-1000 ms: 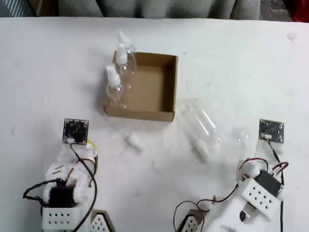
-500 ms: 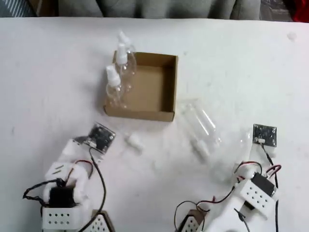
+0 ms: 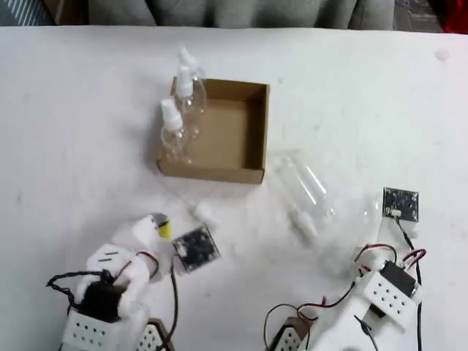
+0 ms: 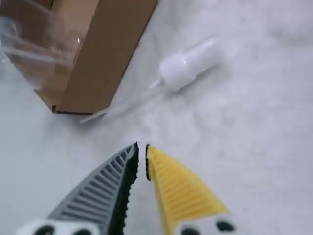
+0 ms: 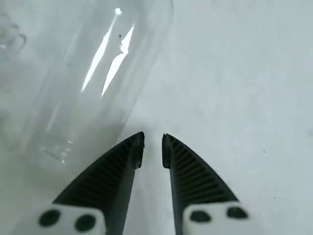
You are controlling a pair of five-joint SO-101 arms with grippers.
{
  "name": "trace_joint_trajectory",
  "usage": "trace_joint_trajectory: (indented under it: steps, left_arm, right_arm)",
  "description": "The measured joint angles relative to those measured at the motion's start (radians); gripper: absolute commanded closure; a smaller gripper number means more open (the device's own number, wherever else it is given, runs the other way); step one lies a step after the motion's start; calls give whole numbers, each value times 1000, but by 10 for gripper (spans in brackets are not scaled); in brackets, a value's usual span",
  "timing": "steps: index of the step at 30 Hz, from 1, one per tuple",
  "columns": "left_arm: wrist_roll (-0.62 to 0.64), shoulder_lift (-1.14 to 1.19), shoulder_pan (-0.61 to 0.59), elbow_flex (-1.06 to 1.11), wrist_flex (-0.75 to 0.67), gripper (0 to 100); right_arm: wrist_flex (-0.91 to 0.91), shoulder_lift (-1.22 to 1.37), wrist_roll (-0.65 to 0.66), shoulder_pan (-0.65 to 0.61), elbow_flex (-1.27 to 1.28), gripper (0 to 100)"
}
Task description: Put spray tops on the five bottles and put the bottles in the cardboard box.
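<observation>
The cardboard box stands open at mid-table. Three clear bottles with white spray tops stand by its left wall: one just inside the wall, one at it, one behind. A clear bottle without a top lies right of the box. A loose spray top lies in front of the box. My left gripper is shut and empty, a short way from that top. My right gripper is slightly open beside the lying bottle's base.
Another white spray top lies near the lying bottle's front end. The box corner is close ahead of the left gripper. Both arm bases sit at the table's front edge.
The left arm has swung to the right, its wrist now turned toward the loose spray top. The right arm shifted slightly left, then stayed still.
</observation>
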Motion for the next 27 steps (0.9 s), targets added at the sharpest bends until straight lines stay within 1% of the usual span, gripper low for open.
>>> trace_joint_trajectory:
  steps: [2, 6, 11, 17, 19, 23, 25, 27]
  left_arm:
    - [-2, 12, 60, -78, 48, 973]
    - [-55, 207, 137, -270, 118, 972]
    - [-144, 505, 141, -476, 124, 972]
    - [-331, 822, 150, -603, 124, 972]
    - [-367, 918, 155, -635, 97, 965]
    - [-381, 1123, 153, -715, 26, 863]
    - [-381, 1237, 153, -769, 17, 817]
    - [-382, 1346, 152, -825, 15, 793]
  right_arm:
    - [0, 0, 0, 0, 0, 961]
    - [0, 0, 0, 0, 0, 961]
    - [0, 0, 0, 0, 0, 961]
    - [0, 0, 0, 0, 0, 961]
    - [0, 0, 0, 0, 0, 961]
    - [0, 0, 0, 0, 0, 961]
    - [0, 0, 0, 0, 0, 961]
    - [0, 0, 0, 0, 0, 961]
